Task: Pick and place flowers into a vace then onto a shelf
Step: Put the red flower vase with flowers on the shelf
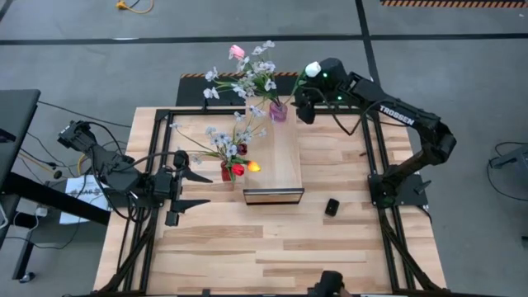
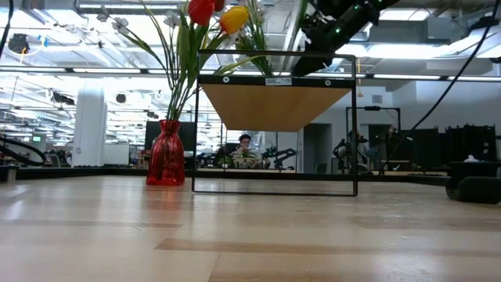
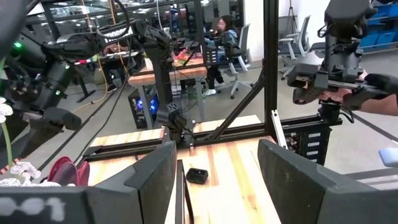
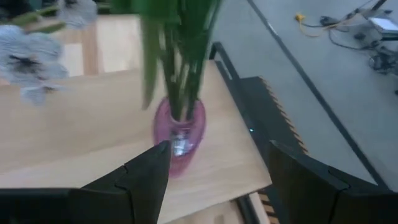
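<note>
Pincer state: my right pincer [image 4: 214, 180] open near pink vase [image 4: 180, 142] on shelf [image 1: 280, 161]; left pincer [image 1: 183, 190] open, idle over counter | Handling: glassy, slippery, top-heavy with flowers [image 1: 252, 74] | Grip: vase belly, never stems.

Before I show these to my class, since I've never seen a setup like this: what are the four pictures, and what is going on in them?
It is a two-armed robot at a wooden table. One picture looks straight down, one looks level across the tabletop, and two come from cameras on the wrists. A raised light-wood shelf stands mid-table. On its far end is a pink vase of flowers. The right hand is open beside that vase, not gripping it. A red vase with red and yellow tulips stands on the table beside the shelf. The left hand waits open and empty at the table's left. A small black object lies on the table.
</note>
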`<action>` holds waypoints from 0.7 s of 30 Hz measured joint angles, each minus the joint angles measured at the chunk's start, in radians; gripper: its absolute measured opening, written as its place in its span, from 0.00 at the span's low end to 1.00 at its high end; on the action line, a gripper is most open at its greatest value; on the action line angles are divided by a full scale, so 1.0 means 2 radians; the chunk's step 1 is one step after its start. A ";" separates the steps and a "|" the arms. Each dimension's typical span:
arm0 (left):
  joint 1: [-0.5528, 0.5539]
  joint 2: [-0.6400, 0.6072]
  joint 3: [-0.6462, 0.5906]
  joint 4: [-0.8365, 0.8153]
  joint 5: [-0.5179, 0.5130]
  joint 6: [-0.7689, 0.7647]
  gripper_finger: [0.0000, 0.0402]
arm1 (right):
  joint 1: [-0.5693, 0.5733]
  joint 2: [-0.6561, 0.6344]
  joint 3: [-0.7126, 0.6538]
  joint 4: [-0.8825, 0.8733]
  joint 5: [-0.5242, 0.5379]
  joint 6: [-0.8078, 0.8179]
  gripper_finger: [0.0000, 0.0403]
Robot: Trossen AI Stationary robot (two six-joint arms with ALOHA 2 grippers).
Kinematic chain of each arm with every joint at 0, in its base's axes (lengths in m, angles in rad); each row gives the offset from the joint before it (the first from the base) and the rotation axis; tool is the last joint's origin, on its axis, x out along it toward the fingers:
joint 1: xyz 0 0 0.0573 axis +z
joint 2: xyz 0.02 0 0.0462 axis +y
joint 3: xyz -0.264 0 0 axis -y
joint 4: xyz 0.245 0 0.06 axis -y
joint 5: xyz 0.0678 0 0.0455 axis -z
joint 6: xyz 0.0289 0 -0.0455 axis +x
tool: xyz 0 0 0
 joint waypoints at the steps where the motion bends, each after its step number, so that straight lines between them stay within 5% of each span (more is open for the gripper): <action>1: 0.000 0.000 0.000 0.000 0.000 0.000 0.54 | 0.000 0.001 0.002 0.000 0.007 -0.002 0.63; 21: 0.000 0.000 0.000 -0.005 0.000 -0.007 0.54 | -0.016 -0.001 0.003 0.008 0.046 -0.029 0.63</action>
